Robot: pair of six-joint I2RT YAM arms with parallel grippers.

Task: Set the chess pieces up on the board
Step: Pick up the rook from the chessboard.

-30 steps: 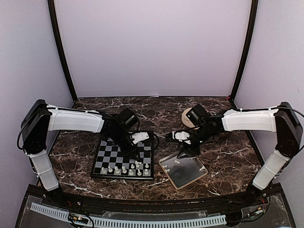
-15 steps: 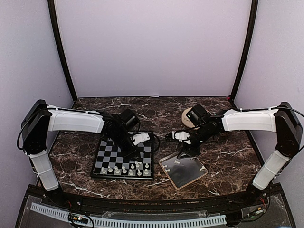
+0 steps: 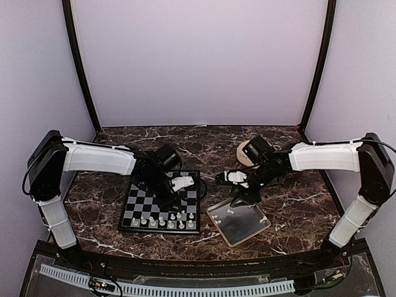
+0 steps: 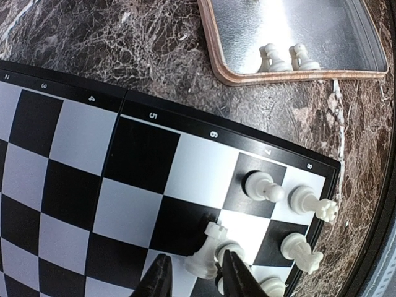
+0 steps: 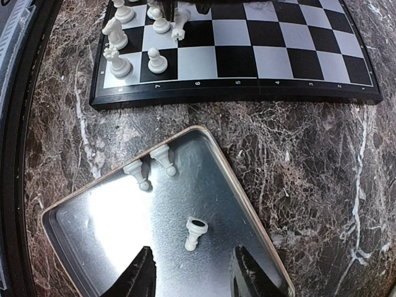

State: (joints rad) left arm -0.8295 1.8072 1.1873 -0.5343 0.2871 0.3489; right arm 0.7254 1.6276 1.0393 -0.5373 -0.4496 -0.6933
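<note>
Plainly, board [image 4: 141, 162] edge numbered 2–8, left tool [image 4: 197, 265] — grip unclear, right tool [image 5: 193, 265] spread.

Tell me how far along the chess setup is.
Mostly done: most chess pieces stand along the board's near rows. In hand: the left claw straddles a tilted piece there; grip unclear. Left: five pieces lie in the metal tray, under the open, empty right claw.

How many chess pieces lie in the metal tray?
5 chess pieces: two side by side by the metal tray's rim nearest the board, one alone near its middle, two toward the far side. The right hand may hide more.
</note>
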